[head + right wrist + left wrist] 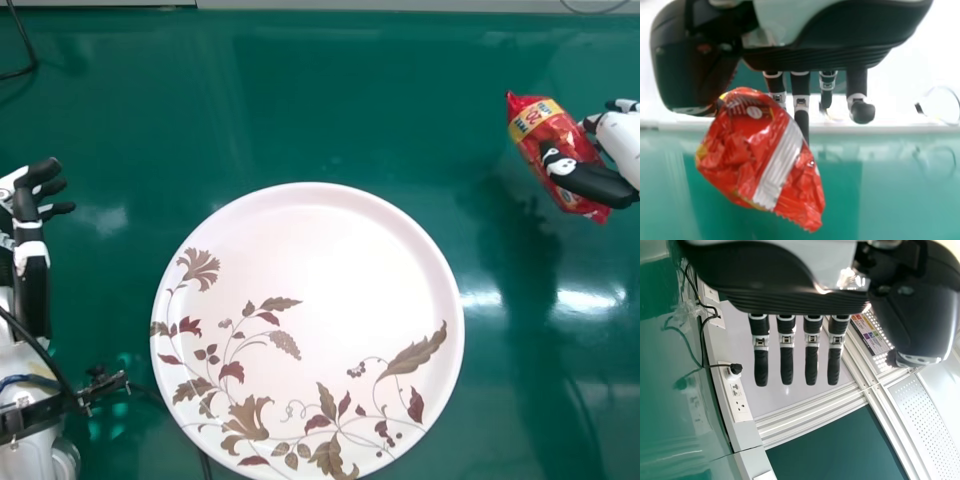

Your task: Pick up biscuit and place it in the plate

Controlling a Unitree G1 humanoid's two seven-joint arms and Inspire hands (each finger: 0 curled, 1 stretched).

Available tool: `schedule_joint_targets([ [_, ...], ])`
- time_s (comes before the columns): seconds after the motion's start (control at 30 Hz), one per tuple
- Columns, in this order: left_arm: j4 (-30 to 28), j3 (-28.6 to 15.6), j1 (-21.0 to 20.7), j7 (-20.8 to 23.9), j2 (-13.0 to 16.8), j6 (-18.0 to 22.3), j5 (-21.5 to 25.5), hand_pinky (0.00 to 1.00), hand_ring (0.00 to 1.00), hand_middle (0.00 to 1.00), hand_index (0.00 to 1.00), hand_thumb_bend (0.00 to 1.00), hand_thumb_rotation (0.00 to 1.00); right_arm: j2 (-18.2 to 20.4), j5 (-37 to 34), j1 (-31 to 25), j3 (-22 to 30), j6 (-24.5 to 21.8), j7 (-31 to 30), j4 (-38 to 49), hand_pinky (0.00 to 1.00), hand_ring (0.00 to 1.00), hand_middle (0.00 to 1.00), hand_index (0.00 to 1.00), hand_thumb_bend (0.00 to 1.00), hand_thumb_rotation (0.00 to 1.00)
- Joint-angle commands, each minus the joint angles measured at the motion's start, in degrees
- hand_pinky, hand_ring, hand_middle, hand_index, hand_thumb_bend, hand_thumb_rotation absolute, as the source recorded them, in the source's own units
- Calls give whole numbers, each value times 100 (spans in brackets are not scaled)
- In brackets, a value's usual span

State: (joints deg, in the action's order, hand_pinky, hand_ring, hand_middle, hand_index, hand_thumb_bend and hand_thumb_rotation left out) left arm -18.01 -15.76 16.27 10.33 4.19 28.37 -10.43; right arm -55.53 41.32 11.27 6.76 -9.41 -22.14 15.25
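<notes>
Head view: the red biscuit packet point(548, 135) is pinched between the thumb and fingers of the right hand point(622, 140), right of and beyond the plate point(340, 260) on the green counter point(400, 100); the left hand point(28, 232) is at the left edge. It looks a light load, so a modest pinch should carry it; squeezing harder could crack the biscuits, which are probably brittle. Left wrist view: the left hand's fingers are spread and straight, holding nothing. Right wrist view: the packet slants down from the thumb and fingers, its film loose and crinkled, a silver band point(779, 162) running along it toward a jagged end point(802, 225). Such glossy wrap may slide, and its slack could let the contents swing; a hold across the filled middle, rather than on the flimsy end, would suit lowering it to the plate.
</notes>
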Motion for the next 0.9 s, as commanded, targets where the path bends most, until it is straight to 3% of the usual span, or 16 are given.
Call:
schedule_joint_targets([
  [0.0, -4, -60, 48, -14, 38, -37, -19, 63, 76, 79, 75, 57, 3, 150, 15, -85, 297, -168, -11, 608, 5, 10, 46, 47, 52, 0],
  [0.13, -13, -55, 34, 18, 11, -82, -61, 62, 76, 79, 75, 57, 3, 317, 16, -196, 646, -308, -77, 1476, 3, 8, 45, 48, 52, 0],
  [0.17, 16, -63, 23, 25, 22, -59, -73, 62, 76, 79, 75, 57, 3, 362, -6, -224, 719, -311, -99, 1642, 4, 24, 46, 48, 51, 0],
  [0.2, 34, -68, 14, 32, 28, -51, -86, 62, 76, 79, 74, 57, 4, 409, -21, -240, 773, -339, -146, 1805, 5, 33, 47, 49, 51, 0],
  [0.23, 59, -74, 1, 38, 38, -35, -98, 62, 75, 78, 74, 58, 4, 470, -27, -241, 807, -392, -205, 1964, 5, 38, 48, 49, 51, 0],
  [0.33, 69, -58, -28, 0, 47, -58, -66, 63, 76, 79, 75, 57, 4, 649, -111, -195, 835, -436, -333, 2372, 5, 42, 48, 48, 51, 0],
  [0.53, 113, -27, -134, -18, 74, -112, -94, 62, 75, 79, 74, 57, 6, 984, -669, -114, 585, 507, -54, 2549, 6, 42, 49, 48, 51, 0],
  [0.87, 86, -3, -293, 92, 39, -263, -308, 60, 75, 78, 74, 59, 4, 1255, -1119, 347, -834, 2079, -240, 1812, 10, 43, 47, 48, 51, 0],
])
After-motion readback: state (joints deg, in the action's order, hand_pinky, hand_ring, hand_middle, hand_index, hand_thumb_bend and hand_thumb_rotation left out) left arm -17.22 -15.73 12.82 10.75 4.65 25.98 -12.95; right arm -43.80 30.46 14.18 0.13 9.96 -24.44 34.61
